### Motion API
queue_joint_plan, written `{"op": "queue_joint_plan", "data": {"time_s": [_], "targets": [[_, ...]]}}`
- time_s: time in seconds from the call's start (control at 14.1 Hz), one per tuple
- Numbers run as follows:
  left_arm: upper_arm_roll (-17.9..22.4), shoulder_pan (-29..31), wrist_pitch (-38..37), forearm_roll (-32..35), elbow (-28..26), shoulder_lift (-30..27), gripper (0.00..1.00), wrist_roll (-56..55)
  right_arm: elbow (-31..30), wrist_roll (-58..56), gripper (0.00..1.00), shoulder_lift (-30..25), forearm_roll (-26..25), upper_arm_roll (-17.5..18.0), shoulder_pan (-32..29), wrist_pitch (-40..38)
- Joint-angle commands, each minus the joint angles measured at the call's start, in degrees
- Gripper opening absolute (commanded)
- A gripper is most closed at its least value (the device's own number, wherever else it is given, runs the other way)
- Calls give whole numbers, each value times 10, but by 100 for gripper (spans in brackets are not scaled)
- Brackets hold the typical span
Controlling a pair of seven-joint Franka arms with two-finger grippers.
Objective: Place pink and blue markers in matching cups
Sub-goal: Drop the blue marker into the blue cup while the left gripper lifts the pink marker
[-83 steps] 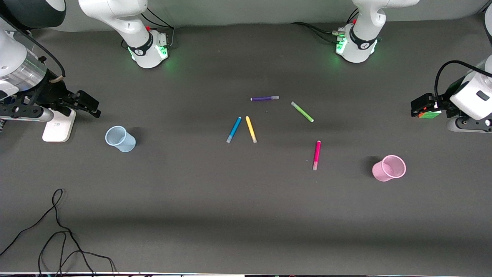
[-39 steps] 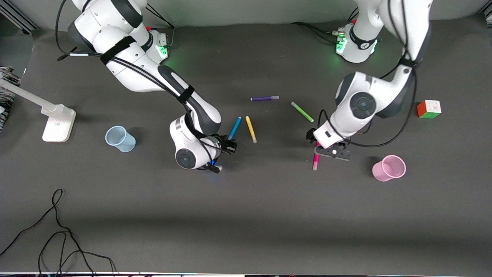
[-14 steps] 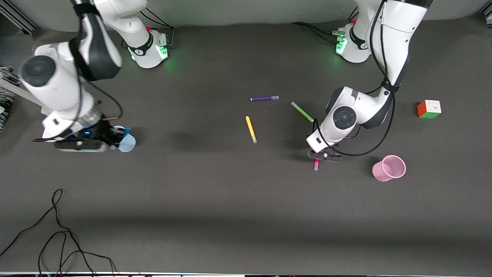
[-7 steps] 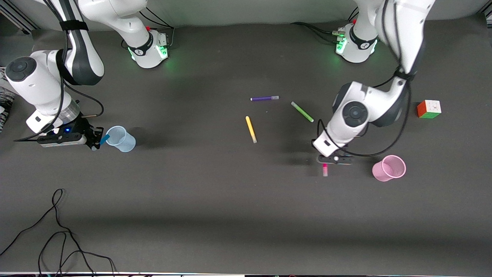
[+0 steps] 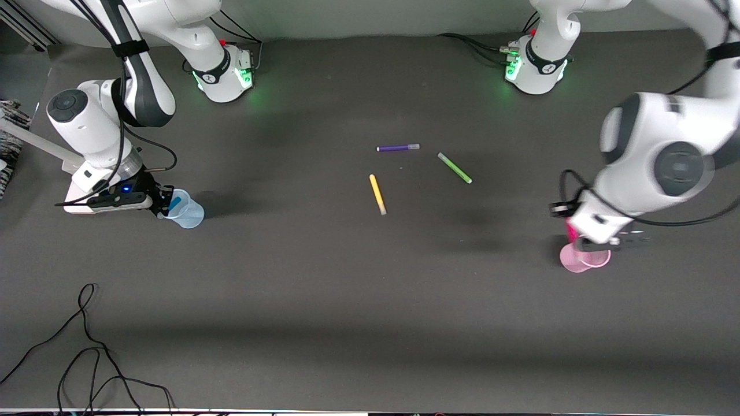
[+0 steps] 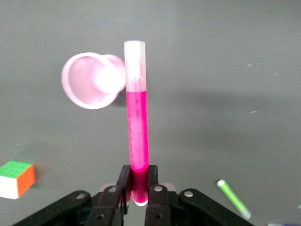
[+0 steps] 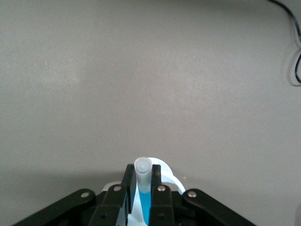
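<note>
My right gripper [image 5: 165, 203] is shut on the sky-blue marker [image 5: 174, 202] and holds it in the mouth of the pale blue cup [image 5: 189, 215] at the right arm's end of the table. In the right wrist view the marker's pale end [image 7: 142, 167] sticks up between the fingers, and its blue body runs down into the cup [image 7: 168, 174]. My left gripper [image 5: 595, 242] is shut on the magenta-pink marker [image 5: 571, 232] and holds it over the pink cup [image 5: 584, 260]. In the left wrist view the marker [image 6: 136, 136] points away from the jaws, its pale end beside the cup [image 6: 89, 81].
Yellow [image 5: 377, 195], green [image 5: 454, 167] and purple [image 5: 398, 148] markers lie mid-table. A colour cube [image 6: 16, 179] shows in the left wrist view. A white stand base [image 5: 73, 193] sits beside the blue cup. A black cable [image 5: 87, 346] lies near the front edge.
My left gripper has carried the pink marker from mid-table to over the pink cup. My right gripper has shifted the blue marker from mid-table into the blue cup's mouth.
</note>
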Motion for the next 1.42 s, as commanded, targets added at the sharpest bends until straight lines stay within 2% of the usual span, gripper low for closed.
{"op": "queue_joint_plan", "data": {"time_s": [0.0, 0.07, 0.5, 0.92, 1.13, 1.35], "targets": [[-5, 55, -69, -9, 36, 16, 0, 74, -9, 1, 50, -3, -10, -8, 5, 10], [-4, 66, -83, -8, 37, 21, 0, 89, -8, 1, 98, 1, -10, -8, 4, 10], [-4, 78, -121, -1, 56, 77, 0, 93, 13, 2, 100, 4, -10, -5, 5, -4], [-4, 76, -130, 18, 113, 175, 0, 88, 76, 2, 100, -7, -6, 6, 5, -119], [-4, 77, -140, 20, 131, 206, 0, 88, 138, 1, 100, -19, -6, 24, 3, -212], [-4, 77, -140, 20, 143, 221, 0, 88, 251, 9, 100, -28, 11, 53, 2, -385]]}}
